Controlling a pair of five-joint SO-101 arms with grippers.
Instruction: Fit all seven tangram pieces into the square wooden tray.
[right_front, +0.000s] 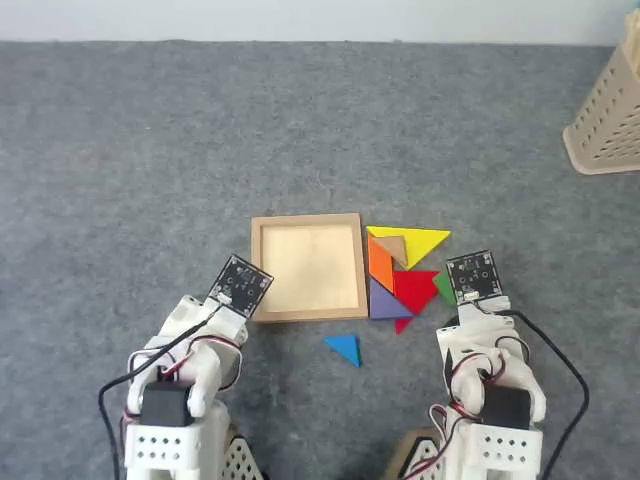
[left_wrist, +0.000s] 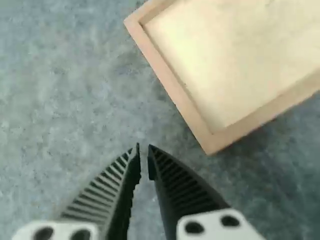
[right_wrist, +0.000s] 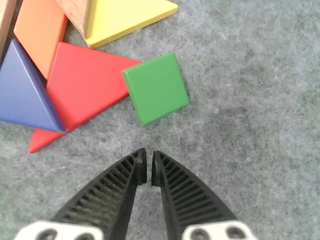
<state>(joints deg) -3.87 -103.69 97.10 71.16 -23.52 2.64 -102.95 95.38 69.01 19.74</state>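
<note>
The square wooden tray (right_front: 306, 219) lies empty at the table's middle. Right of it the pieces cluster: yellow triangle (right_front: 418, 240), brown piece (right_front: 393, 249), orange piece (right_front: 380, 266), red triangle (right_front: 416, 289), purple triangle (right_front: 385, 301) and green square (right_front: 444, 288). A blue triangle (right_front: 345, 347) lies alone in front of the tray. My left gripper (left_wrist: 143, 150) is shut and empty over the carpet, just off the tray's corner (left_wrist: 212, 142). My right gripper (right_wrist: 148, 153) is shut and empty, a little short of the green square (right_wrist: 156, 87), which touches the red triangle (right_wrist: 85, 85).
Grey carpet (right_front: 150, 150) covers the table. A beige slotted basket (right_front: 612, 100) stands at the far right edge. The purple triangle (right_wrist: 25, 95) overlaps the red one; the brown piece (right_wrist: 75, 12) rests on the yellow triangle (right_wrist: 125, 17).
</note>
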